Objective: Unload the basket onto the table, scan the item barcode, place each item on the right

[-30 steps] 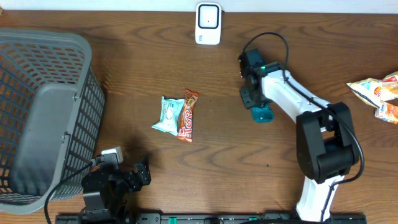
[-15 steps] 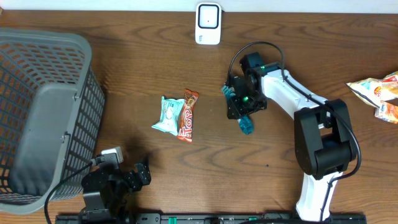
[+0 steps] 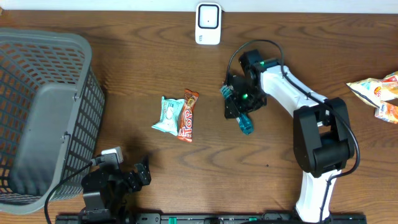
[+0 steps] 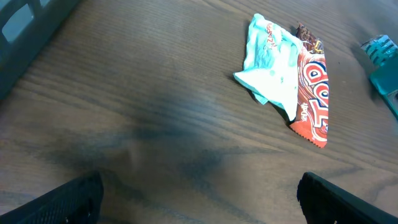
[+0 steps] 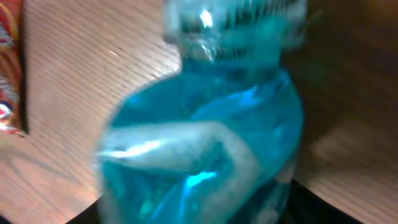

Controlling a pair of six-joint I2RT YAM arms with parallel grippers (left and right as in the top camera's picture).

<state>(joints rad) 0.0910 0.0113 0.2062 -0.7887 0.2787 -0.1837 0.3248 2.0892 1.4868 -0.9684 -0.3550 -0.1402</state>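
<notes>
Showing the approach stage of a barcode scan. Two candidate items lay touching, side by side, at the middle of the table: a red-orange snack bar lettered "Top" in white, and a mint-green packet whose print was too small to read. The right gripper was poised just to the right of the bar, its black jaws apart with a teal item between them, apparently placed to take an item. Its own camera gave only a teal blur. The white scanner stood at the far edge with no legible marking, presumably where a barcode had to be presented. The left gripper rested near the front edge beside the grey basket, jaws spread wide and empty.
</notes>
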